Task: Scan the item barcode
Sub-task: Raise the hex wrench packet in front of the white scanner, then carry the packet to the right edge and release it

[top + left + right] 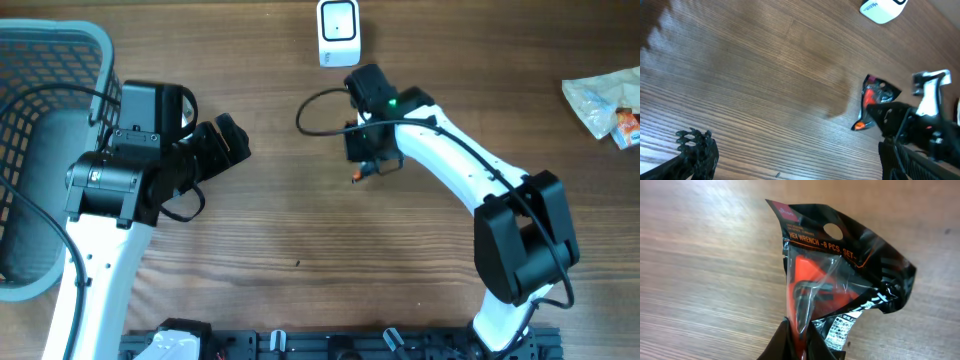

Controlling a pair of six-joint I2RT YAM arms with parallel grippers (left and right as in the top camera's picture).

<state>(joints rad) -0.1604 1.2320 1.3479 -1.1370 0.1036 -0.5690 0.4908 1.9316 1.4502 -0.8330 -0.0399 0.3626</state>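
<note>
Pinching the lower edge of a hex wrench packet (840, 280), the right gripper (801, 342) was clenched tight, its dark tips meeting at the bottom of the right wrist view. The packet was black with orange print, a round hang hole near its top and a clear window showing an orange holder inside. A white label with small print sat on the packet close to the grip, too small to read. The film was crumpled and bent over to one side.

From overhead, the right gripper hid most of the packet, and only an orange sliver showed beneath it. It hung over the wooden table (300, 240) near the middle, a little in front of the white scanner (338, 30) and apart from it. Whether the packet touched the wood could not be told.

The left gripper (225, 140) was spread wide and grasped nothing, pointing across the table toward the packet but well apart from it. A grey mesh basket (60, 45) stood at the left edge behind that arm. A crumpled bag (605, 100) lay near the far right corner.
</note>
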